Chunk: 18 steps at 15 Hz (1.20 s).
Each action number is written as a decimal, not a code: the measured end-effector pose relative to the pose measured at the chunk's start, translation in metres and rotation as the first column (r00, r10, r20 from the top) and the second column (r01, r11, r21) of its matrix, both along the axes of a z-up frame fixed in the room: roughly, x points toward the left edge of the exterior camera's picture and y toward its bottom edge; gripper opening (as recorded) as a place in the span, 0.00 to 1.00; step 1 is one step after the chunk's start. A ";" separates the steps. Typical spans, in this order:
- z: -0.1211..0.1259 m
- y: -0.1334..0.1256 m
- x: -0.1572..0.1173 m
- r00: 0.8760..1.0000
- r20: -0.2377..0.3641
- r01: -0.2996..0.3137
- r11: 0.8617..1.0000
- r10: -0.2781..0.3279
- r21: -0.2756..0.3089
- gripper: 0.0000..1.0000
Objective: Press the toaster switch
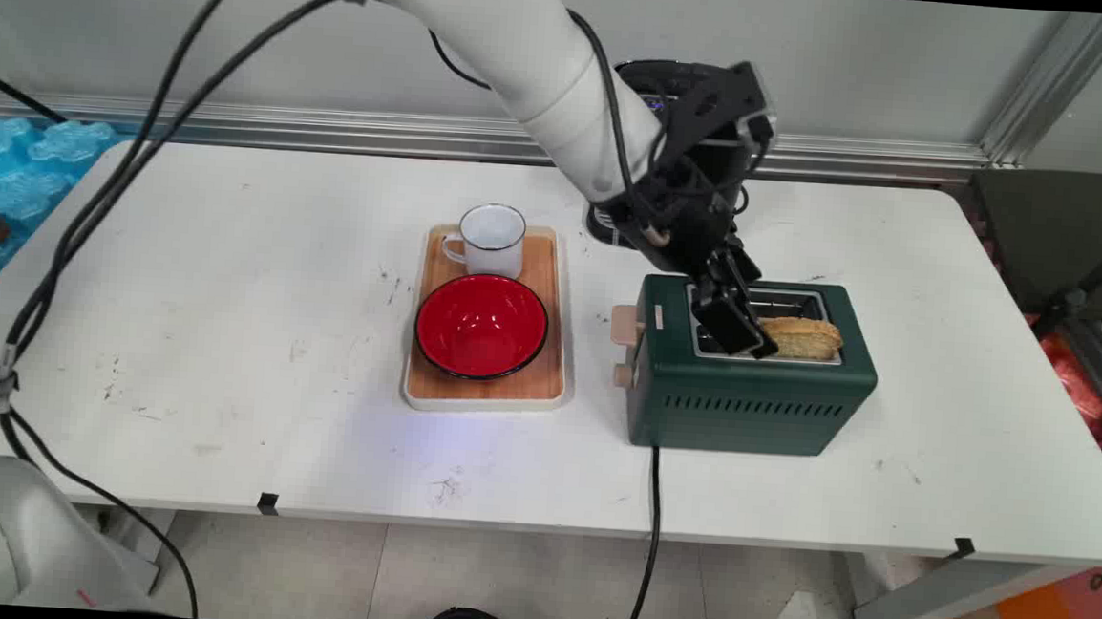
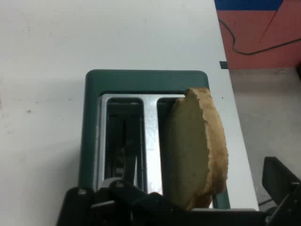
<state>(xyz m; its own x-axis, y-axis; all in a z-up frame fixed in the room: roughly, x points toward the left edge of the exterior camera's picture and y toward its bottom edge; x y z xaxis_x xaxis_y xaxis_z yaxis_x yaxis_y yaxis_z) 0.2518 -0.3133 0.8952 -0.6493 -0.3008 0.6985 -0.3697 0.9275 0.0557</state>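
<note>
A dark green two-slot toaster stands right of the table's middle, its lever and knob on the left end. A slice of toasted bread sticks out of the slot nearer the table's front; the other slot looks empty. My gripper hangs tilted over the toaster's left half, fingertips down at the slots by the slice's left end. In the hand view the slice stands in the toaster's right slot. It lies between my spread fingers, which do not touch it. The gripper is open.
A wooden tray left of the toaster carries a white enamel mug and a red bowl. A black appliance stands behind the arm at the back. The toaster's cord drops over the front edge. A dark chair is at the right.
</note>
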 end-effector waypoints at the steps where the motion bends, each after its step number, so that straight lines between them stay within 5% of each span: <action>1: 0.003 0.000 0.003 1.000 0.000 -0.005 1.000 0.005 0.001 1.00; 15: 0.049 0.020 0.089 0.999 0.034 -0.025 0.999 0.026 -0.023 1.00; 16: 0.050 0.022 0.096 0.999 0.042 -0.020 0.999 0.021 -0.026 0.00; 18: 0.050 0.025 0.104 0.998 0.054 -0.012 0.999 0.014 -0.033 0.00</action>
<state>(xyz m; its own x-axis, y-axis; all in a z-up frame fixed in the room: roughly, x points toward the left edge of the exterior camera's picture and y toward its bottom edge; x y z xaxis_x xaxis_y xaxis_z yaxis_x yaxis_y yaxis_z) 0.3561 -0.2887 0.9448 -0.6824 -0.2871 0.6722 -0.3836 0.9235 0.0049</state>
